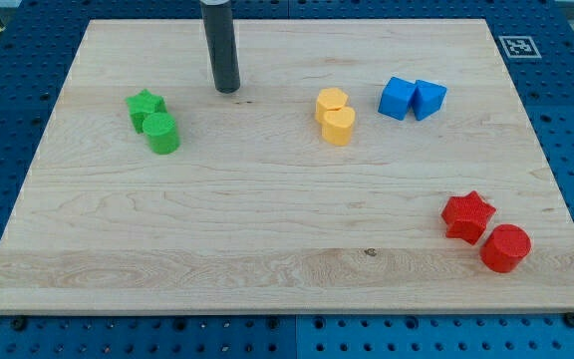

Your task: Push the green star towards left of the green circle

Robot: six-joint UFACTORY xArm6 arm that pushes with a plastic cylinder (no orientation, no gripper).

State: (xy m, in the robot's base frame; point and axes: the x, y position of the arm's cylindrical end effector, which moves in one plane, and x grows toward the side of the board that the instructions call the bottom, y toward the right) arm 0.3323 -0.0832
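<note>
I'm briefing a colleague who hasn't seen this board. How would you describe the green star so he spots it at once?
Look at the wooden board's left half, where two green blocks touch. The green star is the upper-left one, pointed rather than round like the green circle; my tip stands to its right.

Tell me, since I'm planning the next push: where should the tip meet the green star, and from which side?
No hand here, so push rather than grip. The green star touches the green circle on its upper-left. My tip stands to the star's right. Probably best to meet the star's upper-right edge and drive it down-left, round the circle.
</note>
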